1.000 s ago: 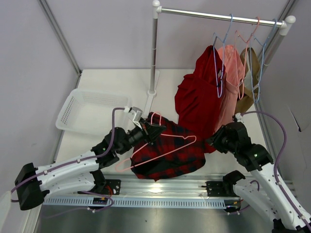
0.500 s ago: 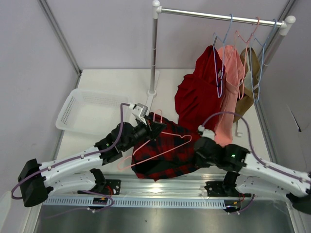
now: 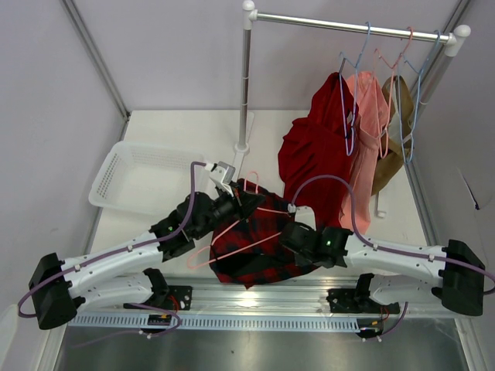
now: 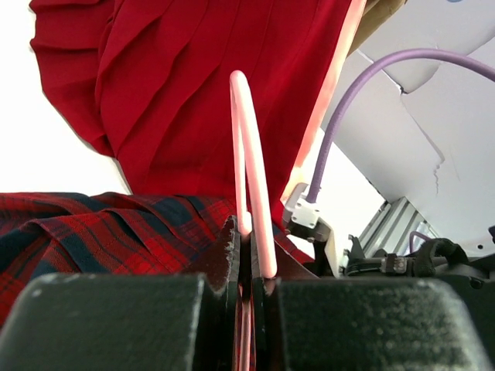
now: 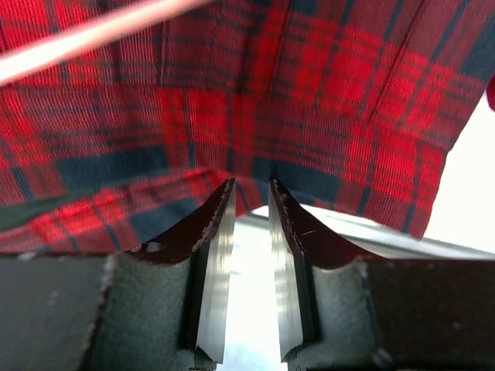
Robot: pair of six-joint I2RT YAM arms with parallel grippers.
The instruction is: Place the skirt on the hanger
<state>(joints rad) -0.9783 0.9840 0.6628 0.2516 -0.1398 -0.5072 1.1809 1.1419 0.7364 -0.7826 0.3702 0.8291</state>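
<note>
From above, the skirt [image 3: 259, 246] lies bunched on the table [image 3: 178, 131] just in front of the two arm bases, and the hanger [image 3: 232, 249] lies across its top. The left gripper [image 3: 237, 202] sits at the hook end of the hanger, and the right gripper [image 3: 291, 235] is at the right side of the skirt. A white basket [image 3: 128, 182] stands at the left. A plain red garment [image 3: 313, 154] hangs from the rail [image 3: 348, 26] behind.

At the left wrist, the left gripper [image 4: 251, 267] is pressed together on the hanger [image 4: 246, 147], pinching the wire just under the hook loop, which stands upright. The skirt [image 4: 100, 224] is just beside the fingers, at the left, and the plain red garment [image 4: 193, 77] fills the background.

At the right wrist, the right gripper [image 5: 251, 192] has its jaws a little apart, with a narrow bright gap between them. The tips reach the lower edge of the skirt [image 5: 309, 93], but I cannot tell if they catch any cloth. The hanger [image 5: 77, 46] wire crosses the upper left corner.
</note>
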